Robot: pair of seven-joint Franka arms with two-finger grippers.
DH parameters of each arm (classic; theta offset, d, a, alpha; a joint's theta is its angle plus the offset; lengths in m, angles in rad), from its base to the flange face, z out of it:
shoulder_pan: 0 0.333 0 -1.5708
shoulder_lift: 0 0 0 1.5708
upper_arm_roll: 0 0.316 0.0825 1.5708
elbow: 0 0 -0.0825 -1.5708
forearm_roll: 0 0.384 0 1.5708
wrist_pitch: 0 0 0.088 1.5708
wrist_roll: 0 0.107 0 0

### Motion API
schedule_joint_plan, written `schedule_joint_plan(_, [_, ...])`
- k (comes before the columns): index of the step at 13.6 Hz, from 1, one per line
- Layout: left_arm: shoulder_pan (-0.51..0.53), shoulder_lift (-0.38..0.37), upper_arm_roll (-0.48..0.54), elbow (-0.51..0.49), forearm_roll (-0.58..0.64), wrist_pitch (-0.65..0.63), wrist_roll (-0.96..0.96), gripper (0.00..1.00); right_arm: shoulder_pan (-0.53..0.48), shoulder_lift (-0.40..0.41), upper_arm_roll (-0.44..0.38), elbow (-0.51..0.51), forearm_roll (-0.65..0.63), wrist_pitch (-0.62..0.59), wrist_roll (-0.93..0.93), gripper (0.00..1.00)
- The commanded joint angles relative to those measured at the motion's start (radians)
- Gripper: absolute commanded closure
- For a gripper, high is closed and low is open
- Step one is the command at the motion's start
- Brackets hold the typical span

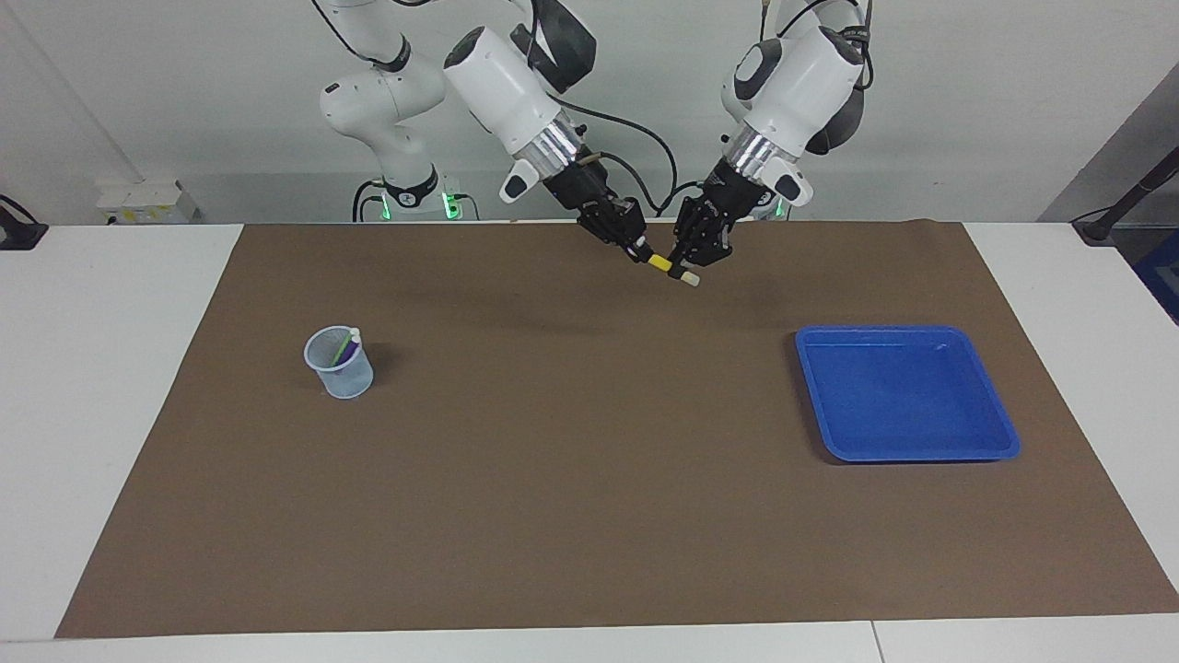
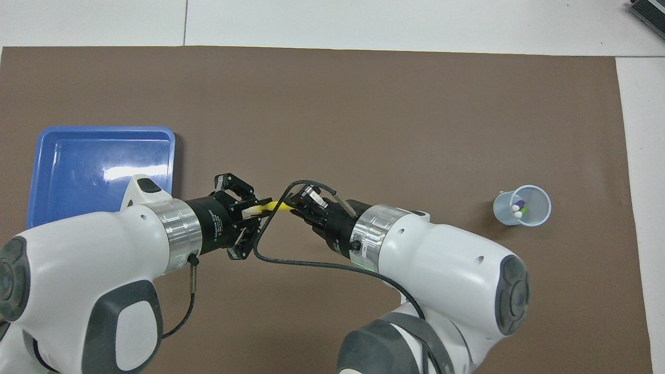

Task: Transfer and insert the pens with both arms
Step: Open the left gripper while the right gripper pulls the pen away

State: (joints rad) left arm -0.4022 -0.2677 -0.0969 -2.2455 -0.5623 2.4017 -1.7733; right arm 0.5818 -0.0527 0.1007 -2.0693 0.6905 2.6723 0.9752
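A yellow pen (image 1: 659,263) (image 2: 273,207) hangs in the air over the middle part of the mat, held at both ends. My left gripper (image 1: 687,268) (image 2: 254,210) is shut on the end with the pale cap. My right gripper (image 1: 637,250) (image 2: 296,206) is shut on the other end. A purple pen (image 2: 519,202) and a green pen (image 1: 344,347) (image 2: 524,210) stand in a clear cup (image 1: 339,363) (image 2: 539,208) toward the right arm's end of the table.
An empty blue tray (image 1: 907,396) (image 2: 93,171) lies on the brown mat (image 1: 571,479) toward the left arm's end. White tabletop borders the mat at both ends.
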Motion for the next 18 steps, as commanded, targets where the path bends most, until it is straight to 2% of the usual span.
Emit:
schedule_joint_plan(1, [-0.021, -0.03, 0.011, -0.031, -0.016, 0.007, -0.006, 1.0, -0.014, 0.013, 0.005, 0.018, 0.023, 0.014, 0.003, 1.0])
schedule_joint_plan(2, [-0.023, -0.03, 0.011, -0.031, -0.016, 0.01, -0.006, 0.44, -0.014, 0.013, 0.005, 0.018, 0.023, 0.012, 0.003, 1.0])
schedule_joint_plan(3, [-0.023, -0.031, 0.009, -0.031, -0.016, 0.011, -0.008, 0.0, -0.014, 0.013, 0.005, 0.018, 0.023, 0.012, 0.003, 1.0])
schedule_joint_plan(6, [-0.021, -0.044, 0.009, -0.032, -0.016, 0.033, -0.011, 0.0, -0.019, 0.011, 0.002, 0.012, 0.02, -0.008, -0.042, 1.0])
schedule_joint_plan(8, [-0.02, -0.044, 0.011, -0.033, -0.014, 0.03, 0.014, 0.0, -0.062, 0.001, 0.001, 0.009, 0.017, -0.118, -0.151, 1.0])
schedule_joint_plan(11, [-0.003, -0.051, 0.013, -0.039, -0.014, 0.008, 0.167, 0.0, -0.121, -0.018, -0.003, 0.0, -0.005, -0.267, -0.291, 1.0])
schedule_joint_plan(14, [0.095, -0.068, 0.014, -0.04, -0.013, -0.137, 0.404, 0.0, -0.19, -0.021, -0.003, 0.004, -0.177, -0.405, -0.416, 1.0])
schedule_joint_plan(18, [0.319, -0.093, 0.016, -0.04, -0.004, -0.315, 0.827, 0.0, -0.29, -0.035, -0.004, 0.015, -0.374, -0.575, -0.694, 1.0])
